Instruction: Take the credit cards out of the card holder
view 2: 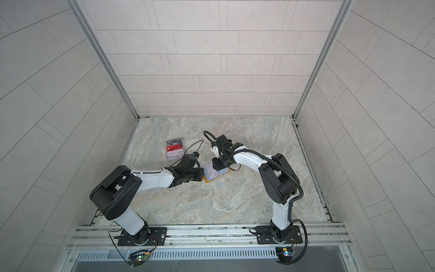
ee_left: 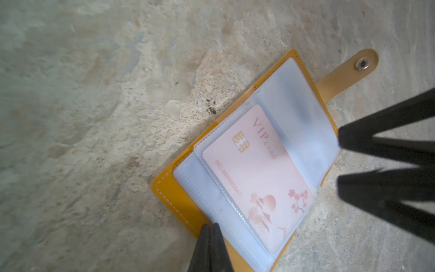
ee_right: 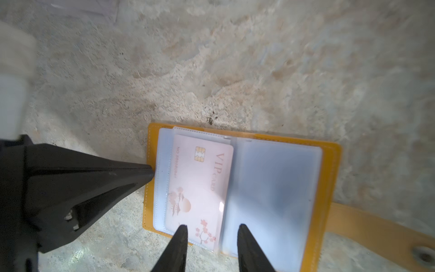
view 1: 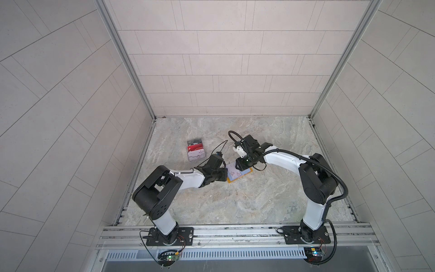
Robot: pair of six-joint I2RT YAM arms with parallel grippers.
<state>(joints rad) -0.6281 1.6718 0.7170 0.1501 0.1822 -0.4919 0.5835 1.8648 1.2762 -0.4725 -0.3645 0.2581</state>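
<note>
**Card holder open flat, one card in its sleeve**

Marble tabletop, both arms reaching in to its middle.

Card holder lies open and flat at mid-tabletop between the two grippers, yellow cover down and clear sleeves up. In both top views it sits just in front of the right arm's wrist.

Clear stand is behind and to the left of the holder, apart from it. It shows three cards in tiers: dark grey card at the back, red card in the middle, white card in front.

Pale pink card, lettered "VIP CARD" with a gold chip, is inside a sleeve on the holder's left page. The sleeves on the right page look empty.

Snap tab sticks out flat from the holder's right edge, touching the tabletop.

Left gripper: fingers closed together, tip against the yellow outer edge of the left page.

Right gripper: fingers apart with nothing held, poised over the end of the pink card's sleeve. Cannot tell if the tips touch it.
</note>
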